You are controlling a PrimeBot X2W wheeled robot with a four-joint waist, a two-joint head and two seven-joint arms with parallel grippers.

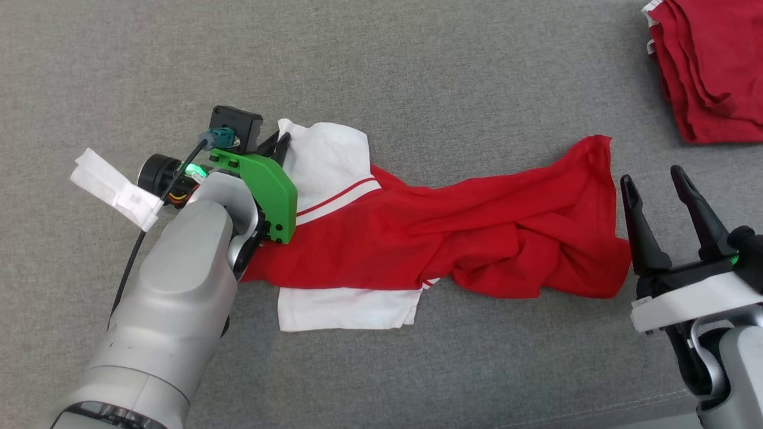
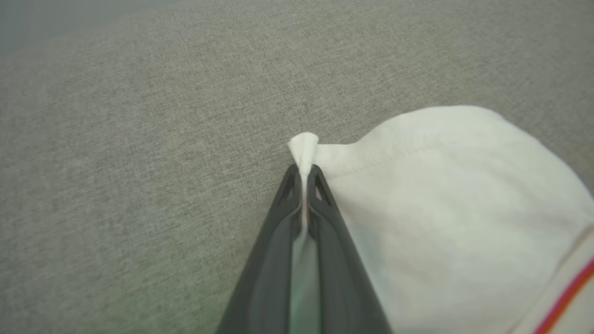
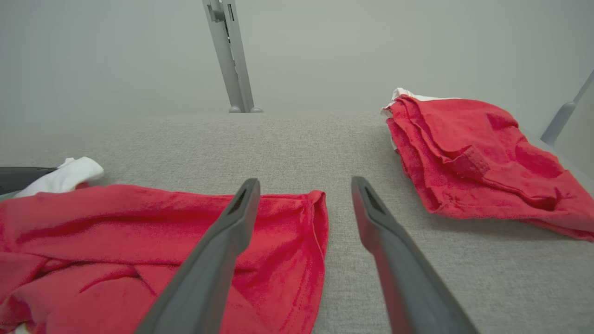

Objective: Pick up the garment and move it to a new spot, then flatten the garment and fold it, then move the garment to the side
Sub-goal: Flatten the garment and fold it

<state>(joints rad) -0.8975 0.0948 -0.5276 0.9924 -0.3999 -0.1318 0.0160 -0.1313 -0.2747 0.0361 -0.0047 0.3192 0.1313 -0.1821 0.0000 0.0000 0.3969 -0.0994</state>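
Fingers of the left gripper are pressing together on the corner of a white sleeve, with a small tuft of cloth poking out past their tips. The pinch is looking thin, so the pickup is probably calling for a slow, low lift, letting the cloth trail rather than jerking it free. The garment, a red shirt with white sleeves, is lying crumpled on the grey padded surface. Its long axis is running left to right across the head view, the sleeve end pointing toward the left arm and the hem toward the right gripper. That gripper is waiting just beside the hem, fingers spread apart and holding nothing. Farther right, a folded red pile is sitting well apart.
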